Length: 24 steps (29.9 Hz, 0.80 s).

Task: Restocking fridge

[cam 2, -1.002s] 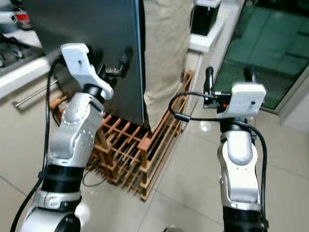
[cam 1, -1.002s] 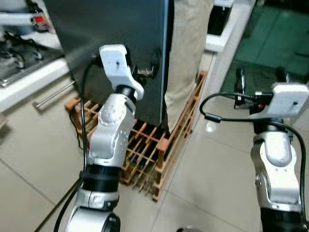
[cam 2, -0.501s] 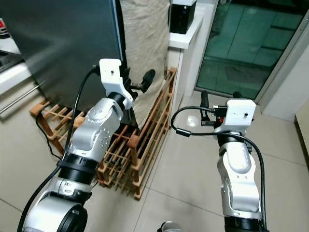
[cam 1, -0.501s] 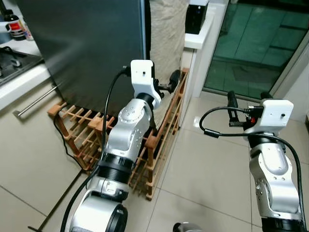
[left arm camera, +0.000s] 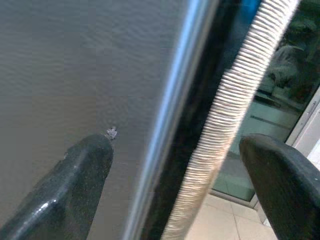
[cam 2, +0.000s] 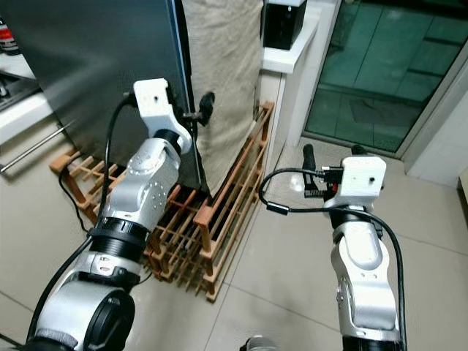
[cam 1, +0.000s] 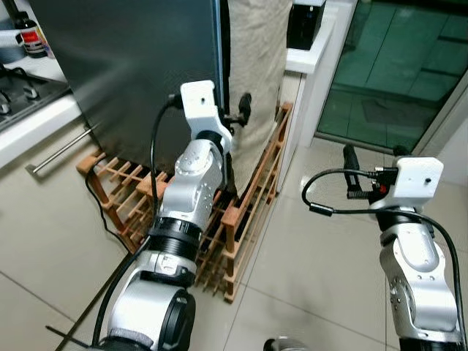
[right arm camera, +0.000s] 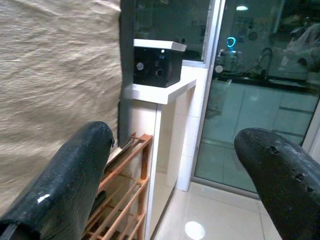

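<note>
The fridge (cam 1: 139, 66) is a tall dark grey slab with a bright metal edge (left arm camera: 175, 100) on its right side. A beige ribbed cloth (cam 1: 252, 58) hangs just right of that edge. My left gripper (cam 1: 238, 115) is raised at the edge, open, with one finger (left arm camera: 75, 185) in front of the grey face and the other finger (left arm camera: 282, 185) past the cloth. Nothing is held in it. Over the tiled floor to the right, my right gripper (cam 1: 374, 153) is open and empty, pointing toward a white ledge.
A wooden slatted rack (cam 1: 245, 212) lies on the floor at the fridge's foot, under my left arm. A counter with a hob (cam 1: 29, 110) is at the left. A black box (cam 1: 306, 23) stands on the white ledge (right arm camera: 160, 92), and glass doors (cam 1: 402, 73) are at the right.
The whole view has swung as the camera moved. My left gripper has shifted from in front of the grey face toward the fridge's edge. The right arm has moved lower.
</note>
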Available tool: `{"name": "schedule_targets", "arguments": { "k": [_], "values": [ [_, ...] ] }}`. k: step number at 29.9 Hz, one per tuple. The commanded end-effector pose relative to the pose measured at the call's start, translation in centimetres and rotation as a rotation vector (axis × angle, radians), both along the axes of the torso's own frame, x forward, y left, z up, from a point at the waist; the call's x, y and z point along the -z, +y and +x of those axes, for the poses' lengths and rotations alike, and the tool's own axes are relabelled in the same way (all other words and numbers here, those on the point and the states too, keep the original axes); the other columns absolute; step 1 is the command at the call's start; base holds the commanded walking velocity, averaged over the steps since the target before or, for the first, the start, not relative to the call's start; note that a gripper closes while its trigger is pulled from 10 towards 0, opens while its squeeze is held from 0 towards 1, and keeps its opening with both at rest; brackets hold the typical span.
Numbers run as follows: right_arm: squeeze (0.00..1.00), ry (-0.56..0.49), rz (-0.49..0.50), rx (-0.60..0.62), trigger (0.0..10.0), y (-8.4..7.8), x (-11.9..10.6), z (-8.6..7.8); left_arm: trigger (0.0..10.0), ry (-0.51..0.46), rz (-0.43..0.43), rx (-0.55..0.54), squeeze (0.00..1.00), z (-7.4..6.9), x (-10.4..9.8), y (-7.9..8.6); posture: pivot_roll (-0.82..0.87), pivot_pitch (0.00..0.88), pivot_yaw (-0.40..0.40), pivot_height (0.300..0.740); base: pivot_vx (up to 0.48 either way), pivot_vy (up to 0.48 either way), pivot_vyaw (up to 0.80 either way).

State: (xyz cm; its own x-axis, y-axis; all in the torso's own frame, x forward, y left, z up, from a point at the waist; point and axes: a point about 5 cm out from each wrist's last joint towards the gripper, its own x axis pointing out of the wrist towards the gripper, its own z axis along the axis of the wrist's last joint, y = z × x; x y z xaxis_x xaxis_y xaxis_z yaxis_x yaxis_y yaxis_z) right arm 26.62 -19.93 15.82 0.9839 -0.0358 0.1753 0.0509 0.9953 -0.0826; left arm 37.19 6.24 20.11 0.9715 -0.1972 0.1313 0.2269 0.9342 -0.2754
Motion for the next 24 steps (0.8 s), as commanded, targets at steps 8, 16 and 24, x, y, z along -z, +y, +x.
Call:
{"name": "schedule_targets", "arguments": {
  "k": [8, 16, 24],
  "values": [
    [0.00, -0.012, -0.002, -0.013, 10.0, 0.2, -0.5, -0.1, 10.0, -0.036, -0.054, 0.079, 0.00, -0.3, -1.3, -1.8, -0.21, 0.016, 0.026, 0.740, 0.000, 0.000, 0.00],
    [0.00, -0.002, -0.004, -0.011, 10.0, 0.2, -0.3, -0.2, 10.0, -0.054, -0.059, 0.140, 0.00, -1.6, -1.6, -2.5, -0.21, 0.020, 0.032, 0.740, 0.000, 0.000, 0.00],
    [0.00, 0.007, -0.004, -0.016, 10.0, 0.3, -0.1, -0.3, 10.0, -0.023, -0.039, 0.164, 0.00, -2.5, -0.6, -2.5, -0.20, 0.014, 0.033, 0.740, 0.000, 0.000, 0.00]
  ]
}}
